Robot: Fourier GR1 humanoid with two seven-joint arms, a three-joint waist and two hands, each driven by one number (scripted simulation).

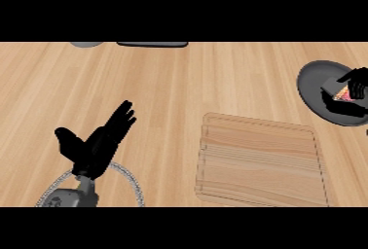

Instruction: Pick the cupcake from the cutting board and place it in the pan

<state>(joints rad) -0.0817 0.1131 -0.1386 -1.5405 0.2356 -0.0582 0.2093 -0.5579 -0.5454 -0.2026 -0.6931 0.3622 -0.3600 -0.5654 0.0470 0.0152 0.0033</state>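
Note:
The wooden cutting board (260,160) lies at the lower right with nothing on it. The dark pan (320,90) sits at the right edge. My right hand (354,83) is over the pan, fingers curled round the cupcake (343,95), of which only a small pink and white part shows. My left hand (97,141) rests open at the lower left, fingers straight and pointing up and to the right, holding nothing.
A grey round object (87,44) and a dark flat object (152,44) lie at the far edge of the wooden counter. A wire-like ring (133,182) shows around my left forearm at the bottom.

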